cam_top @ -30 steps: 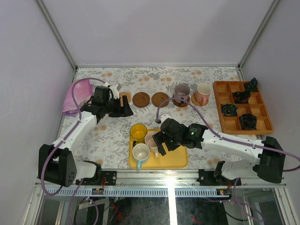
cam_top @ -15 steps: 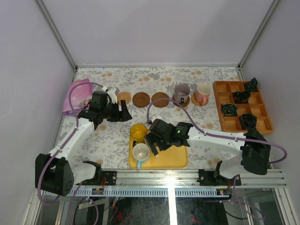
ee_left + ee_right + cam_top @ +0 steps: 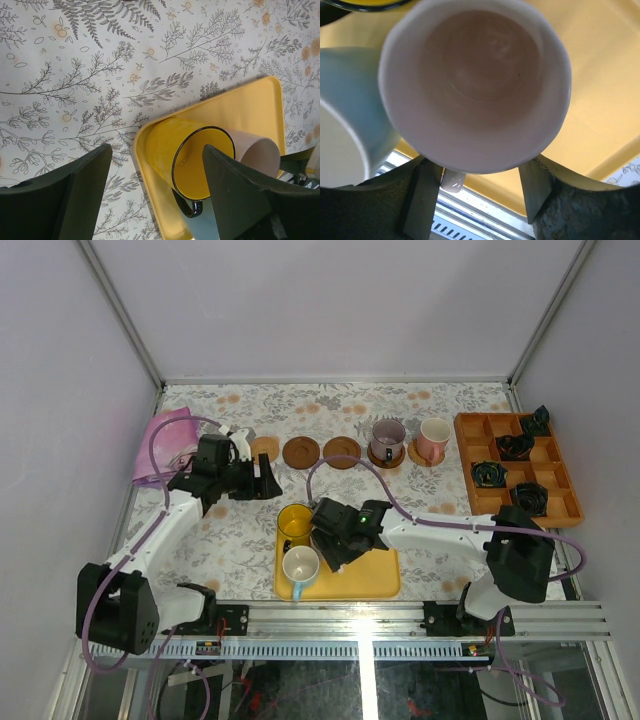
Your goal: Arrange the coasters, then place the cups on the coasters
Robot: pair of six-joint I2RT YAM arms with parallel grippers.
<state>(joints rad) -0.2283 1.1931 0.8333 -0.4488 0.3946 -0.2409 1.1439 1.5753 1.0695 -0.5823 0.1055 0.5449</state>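
Three bare coasters [image 3: 265,448] [image 3: 300,452] [image 3: 341,452] lie in a row at the back. Two more carry the greyish purple cup [image 3: 388,436] and the salmon pink cup [image 3: 434,437]. On the yellow tray [image 3: 375,575] stand the amber cup [image 3: 295,521] [image 3: 197,160] and the white cup [image 3: 300,564] [image 3: 340,135] with its blue handle. The pale pink cup [image 3: 475,80] [image 3: 260,152] sits to their right. My right gripper [image 3: 332,540] [image 3: 477,167] straddles it, fingers close to its wall; contact is unclear. Near the tray's far left corner, my left gripper [image 3: 264,482] [image 3: 157,200] is open and empty.
An orange compartment tray [image 3: 468,472] with small black round parts stands at the right. A pink cloth [image 3: 160,445] lies at the far left. White walls close in three sides, and a metal rail [image 3: 360,618] runs along the near edge.
My right gripper has slid left across the yellow tray, come down around the pale pink cup, and narrowed its jaws. The left gripper has barely moved.
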